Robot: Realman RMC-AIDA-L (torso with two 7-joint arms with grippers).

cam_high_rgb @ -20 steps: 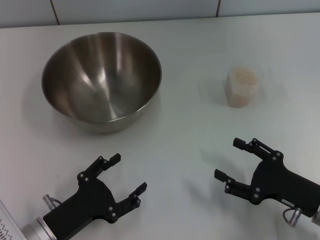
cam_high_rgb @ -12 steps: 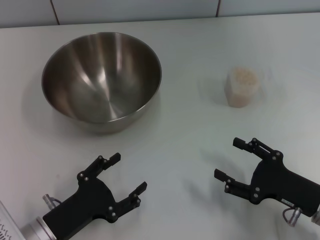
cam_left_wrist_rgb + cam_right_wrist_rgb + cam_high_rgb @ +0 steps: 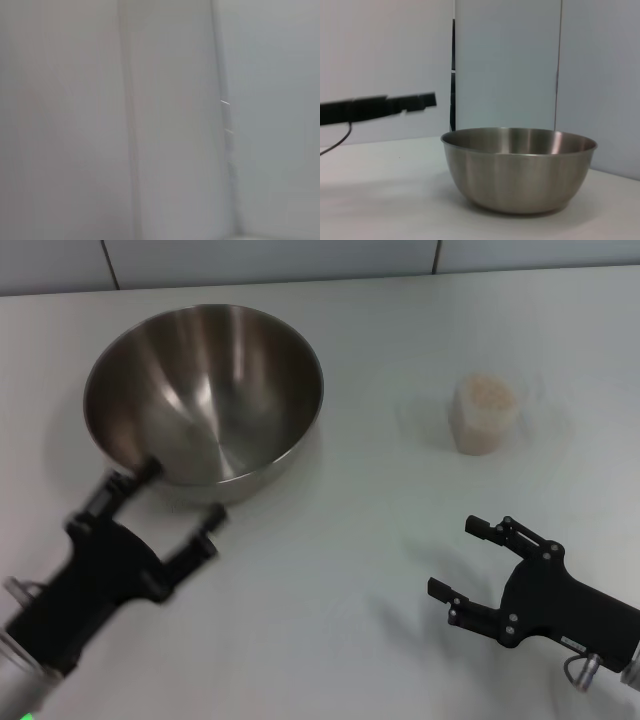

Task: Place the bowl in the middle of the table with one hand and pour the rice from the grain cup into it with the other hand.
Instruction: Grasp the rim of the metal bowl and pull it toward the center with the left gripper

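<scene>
The big steel bowl stands on the white table at the back left; the right wrist view shows the bowl from the side. My left gripper is open, its fingers just short of the bowl's near rim, not touching as far as I can see. The grain cup, clear plastic and full of beige rice, sits at the back right. My right gripper is open and empty, low at the front right, well short of the cup. The left wrist view is only a grey blur.
A tiled wall edge runs along the back of the table. Bare tabletop lies between the bowl and the cup. The left arm crosses the right wrist view as a dark bar beside the bowl.
My left arm has swung forward and to the left, from the front edge up to the bowl's near rim. The right arm, the bowl and the cup have not moved.
</scene>
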